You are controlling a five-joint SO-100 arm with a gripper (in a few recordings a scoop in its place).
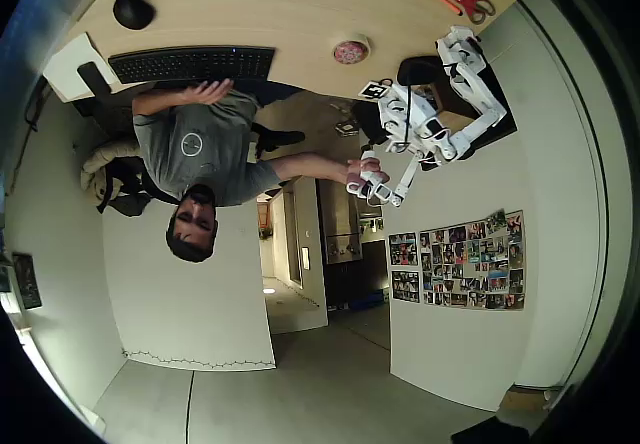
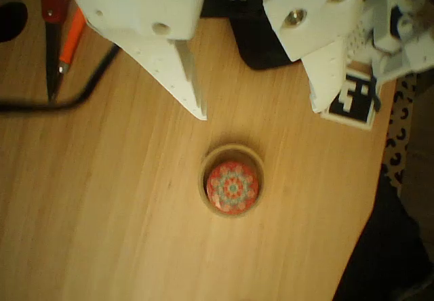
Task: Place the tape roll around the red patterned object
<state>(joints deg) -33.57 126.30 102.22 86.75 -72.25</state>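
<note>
The tape roll (image 2: 232, 188), a tan ring, encircles the red patterned object (image 2: 232, 187), a kaleidoscope-printed disc. The gripper (image 2: 261, 114) hangs at twelve o'clock, jaws wide apart, holding nothing.

Tan tape roll (image 2: 232, 189), red ball (image 2: 232, 187) with pale kaleidoscope pattern, white claw (image 2: 261, 104), orange-handled scissors (image 2: 57, 33)

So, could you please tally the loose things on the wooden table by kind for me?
Tape roll, ringed around the ball: 1
Red patterned ball: 1
Red-handled scissors: 1
Black computer mouse: 1
Black keyboard: 1
Orange pen: 1
Total: at least 6
</note>
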